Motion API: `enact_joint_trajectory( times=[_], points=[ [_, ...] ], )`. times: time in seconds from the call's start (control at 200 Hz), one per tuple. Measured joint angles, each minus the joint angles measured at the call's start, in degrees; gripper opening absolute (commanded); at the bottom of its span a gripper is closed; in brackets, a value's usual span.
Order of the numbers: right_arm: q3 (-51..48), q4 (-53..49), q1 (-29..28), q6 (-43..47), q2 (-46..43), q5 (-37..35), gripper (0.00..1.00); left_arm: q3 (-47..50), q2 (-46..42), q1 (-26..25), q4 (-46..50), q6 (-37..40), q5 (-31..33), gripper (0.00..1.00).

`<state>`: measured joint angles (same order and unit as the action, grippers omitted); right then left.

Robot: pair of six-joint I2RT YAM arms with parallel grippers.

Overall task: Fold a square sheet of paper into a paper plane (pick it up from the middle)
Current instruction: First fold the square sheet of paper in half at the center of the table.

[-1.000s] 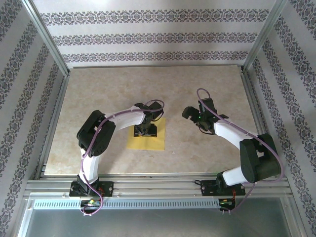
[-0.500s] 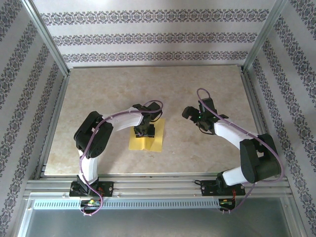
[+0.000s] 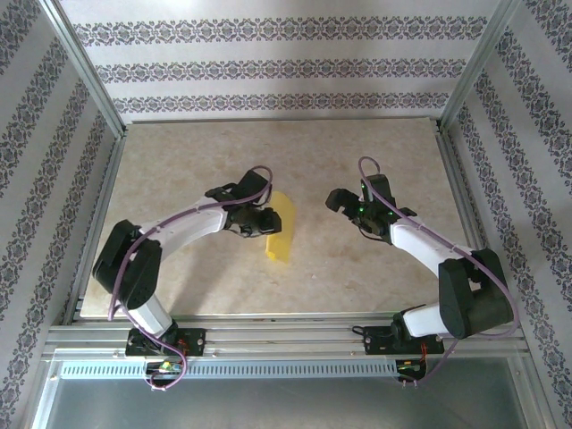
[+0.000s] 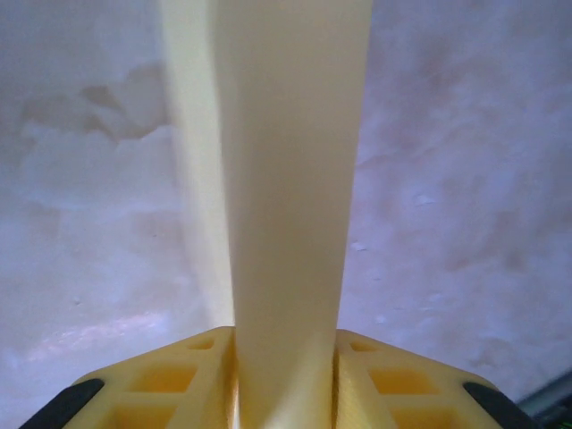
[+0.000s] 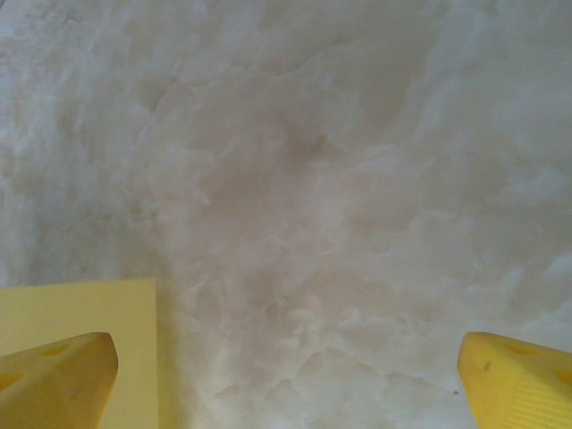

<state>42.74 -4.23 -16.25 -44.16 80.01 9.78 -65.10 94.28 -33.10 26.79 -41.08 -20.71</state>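
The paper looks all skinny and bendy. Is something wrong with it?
Nothing looks torn. The paper is not lying flat: the left jaws pinch it at the middle, so it bows into a narrow curved strip. It looks odd, but it fits a pick-up from the middle.

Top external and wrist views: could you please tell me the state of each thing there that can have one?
Square sheet of paper: bent, not lying flat, pinched near the middle.
Left gripper: shut on the square sheet of paper.
Right gripper: open, holding nothing, apart from the paper.
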Motion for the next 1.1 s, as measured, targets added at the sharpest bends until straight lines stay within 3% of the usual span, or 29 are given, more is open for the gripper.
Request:
enact_joint_trajectory(
  times=[0.21,0.52,0.73,1.099],
  points=[
    [0.96,1.27,-3.23,0.98,0.22,2.1,0.97,8.66,-3.5,4.98,-13.94,-4.68,-9.07,0.32],
    [2.84,4.04,-5.95,0.61,4.74,6.69,0.9,18.99,-0.24,9.66,-26.6,-8.76,-15.69,0.33],
    [5.44,4.96,-9.86,-0.09,9.42,11.72,0.75,23.58,2.6,13.6,-31.17,-8.55,-21.29,0.32],
    [10.23,5.38,-17.05,-1.68,17.77,15.13,0.44,24.11,3.61,15.19,-32.2,-7.39,-22.14,0.32]
  ],
)
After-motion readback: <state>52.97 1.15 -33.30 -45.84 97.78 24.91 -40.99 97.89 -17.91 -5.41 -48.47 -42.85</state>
